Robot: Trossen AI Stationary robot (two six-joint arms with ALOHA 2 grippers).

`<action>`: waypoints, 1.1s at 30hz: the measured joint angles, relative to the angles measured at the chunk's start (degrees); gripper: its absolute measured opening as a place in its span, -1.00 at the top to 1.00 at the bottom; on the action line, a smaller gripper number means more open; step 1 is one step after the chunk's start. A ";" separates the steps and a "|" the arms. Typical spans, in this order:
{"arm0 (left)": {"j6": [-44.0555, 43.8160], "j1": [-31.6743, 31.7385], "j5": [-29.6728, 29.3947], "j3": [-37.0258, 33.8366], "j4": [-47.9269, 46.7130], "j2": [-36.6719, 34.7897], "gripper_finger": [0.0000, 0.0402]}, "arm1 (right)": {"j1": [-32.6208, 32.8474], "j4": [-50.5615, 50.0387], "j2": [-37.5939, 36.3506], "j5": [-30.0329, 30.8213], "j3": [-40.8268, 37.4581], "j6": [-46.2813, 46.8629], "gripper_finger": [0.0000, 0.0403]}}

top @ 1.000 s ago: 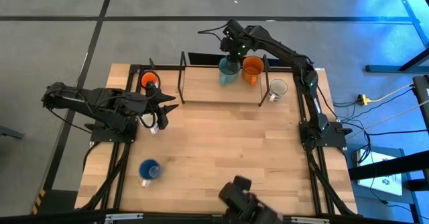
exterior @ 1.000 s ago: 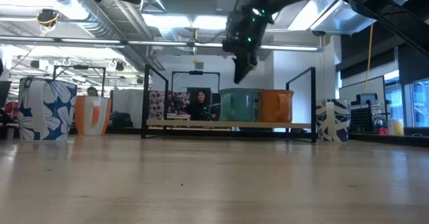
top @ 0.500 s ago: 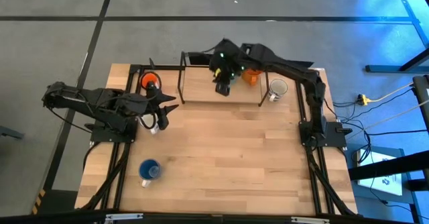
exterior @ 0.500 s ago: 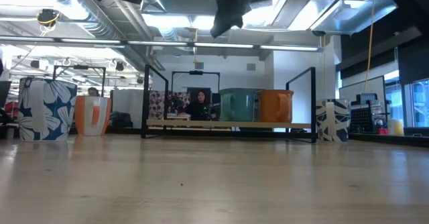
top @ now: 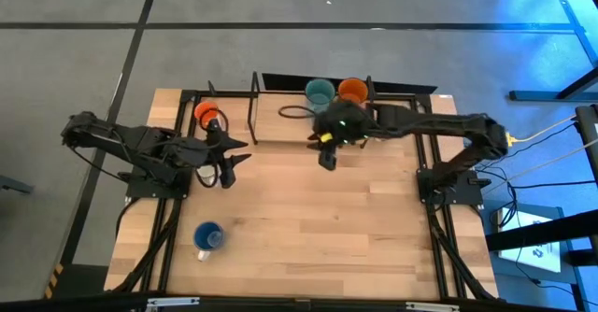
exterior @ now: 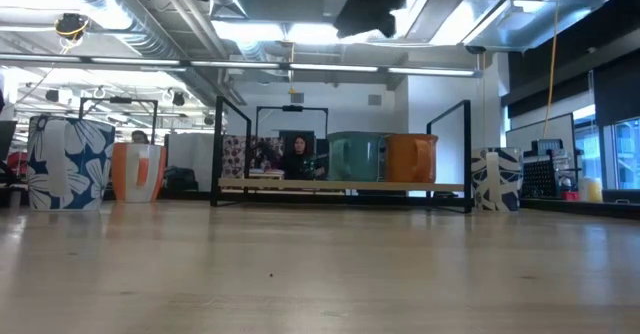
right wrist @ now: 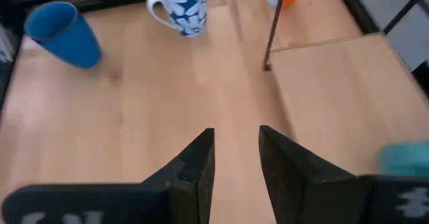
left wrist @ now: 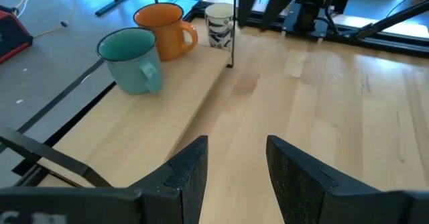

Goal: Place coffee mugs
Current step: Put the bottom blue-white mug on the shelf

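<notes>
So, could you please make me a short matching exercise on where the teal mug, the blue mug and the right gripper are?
Things:
1. teal mug
2. blue mug
3. right gripper

Places or states:
A. alone on the bare tabletop, on the left arm's side
B. open and empty, over the tabletop
C. on the raised board, beside the orange mug

Pairs: 1-C, 2-A, 3-B

right end effector (top: 326, 159) pulled back from above the teal mug (top: 320, 93) to over the tabletop (top: 308, 209) centre, empty, fingers parted, left end effector (top: 231, 165) roughly in place
</notes>
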 joint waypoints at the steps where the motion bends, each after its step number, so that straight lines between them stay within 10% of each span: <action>1: 0.00 0.00 0.04 0.00 -0.02 0.51 0.27 | 0.62 1.83 -1.71 0.58 -2.52 1.20 0.48; 12: -2.34 -1.31 8.58 0.00 4.95 6.62 0.27 | 8.42 16.89 -14.25 2.41 -22.85 9.60 0.48; 24: -7.66 -2.58 17.56 0.25 12.15 12.98 0.27 | 15.97 18.98 -20.81 2.52 -28.14 9.96 0.49; 33: -9.86 -2.69 18.36 14.70 -3.20 21.68 0.27 | 24.54 14.43 -23.06 6.80 -28.07 9.47 0.49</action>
